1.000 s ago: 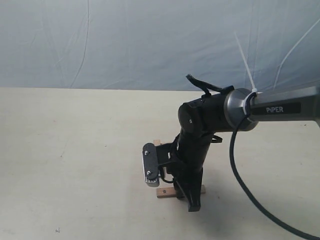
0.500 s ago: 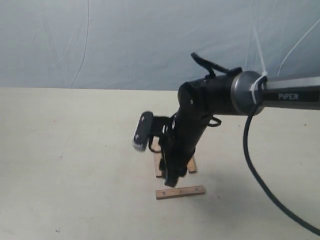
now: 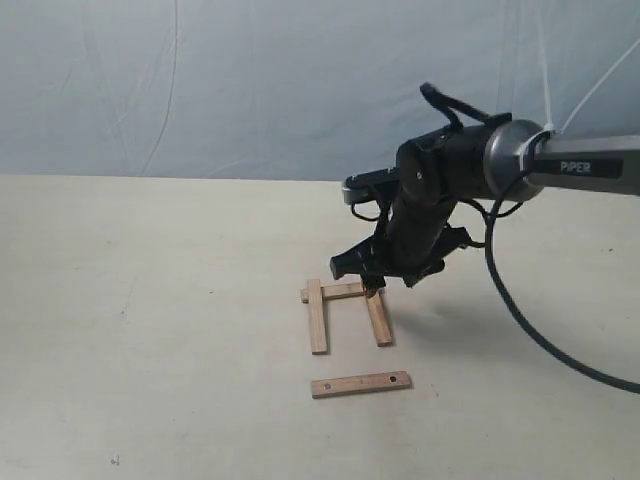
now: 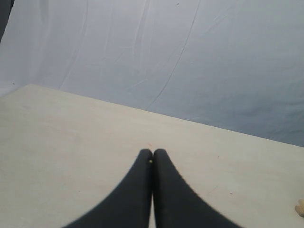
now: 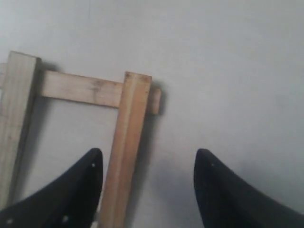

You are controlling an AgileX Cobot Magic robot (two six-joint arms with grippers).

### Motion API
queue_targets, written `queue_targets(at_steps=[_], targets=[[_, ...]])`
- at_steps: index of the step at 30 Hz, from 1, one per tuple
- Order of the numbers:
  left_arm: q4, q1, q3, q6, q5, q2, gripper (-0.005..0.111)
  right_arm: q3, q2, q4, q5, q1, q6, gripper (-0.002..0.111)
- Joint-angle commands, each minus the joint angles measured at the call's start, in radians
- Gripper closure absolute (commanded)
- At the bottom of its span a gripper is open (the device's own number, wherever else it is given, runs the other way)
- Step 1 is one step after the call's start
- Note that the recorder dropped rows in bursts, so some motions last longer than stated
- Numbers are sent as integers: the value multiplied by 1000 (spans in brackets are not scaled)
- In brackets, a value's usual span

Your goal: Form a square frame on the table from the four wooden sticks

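Three wooden sticks lie on the pale table [image 3: 150,300] as a frame open on its near side: a left stick [image 3: 317,316], a far cross stick [image 3: 338,291] and a right stick [image 3: 378,319]. The fourth stick [image 3: 360,384] lies loose in front of them, apart. My right gripper [image 3: 368,282] hovers over the far right corner. In the right wrist view it [image 5: 147,159] is open, with the right stick [image 5: 129,137] running between its fingers, close to one of them, and the cross stick [image 5: 80,89] beyond. My left gripper [image 4: 152,154] is shut on nothing above bare table.
A wrinkled blue-grey cloth [image 3: 250,80] hangs behind the table. The right arm's black cable [image 3: 500,300] loops down over the table on the right. The end of a wooden stick shows at the right edge of the left wrist view.
The right arm has risen from over the near loose stick and swung back to the right, its wrist turning. The three joined sticks now show. No stick has moved.
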Motion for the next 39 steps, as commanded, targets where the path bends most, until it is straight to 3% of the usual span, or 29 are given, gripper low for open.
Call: queue_targets(at_steps=[1, 7, 8, 11, 20, 30, 39], targets=[[3, -7, 3, 0, 2, -4, 107, -4, 61, 2, -69, 1, 9, 54], [3, -7, 3, 0, 2, -4, 107, -6, 112, 27, -128, 1, 9, 58], [3, -7, 3, 0, 2, -4, 107, -6, 115, 27, -128, 1, 9, 65], [3, -7, 3, 0, 2, -4, 107, -26, 102, 32, -102, 1, 11, 108], [11, -7, 3, 0, 2, -4, 107, 9, -75, 55, 14, 1, 65, 109], [11, -7, 3, 0, 2, -4, 107, 357, -228, 74, -214, 45, 211, 109], [11, -7, 3, 0, 2, -4, 107, 361, -169, -7, -278, 99, 314, 109]])
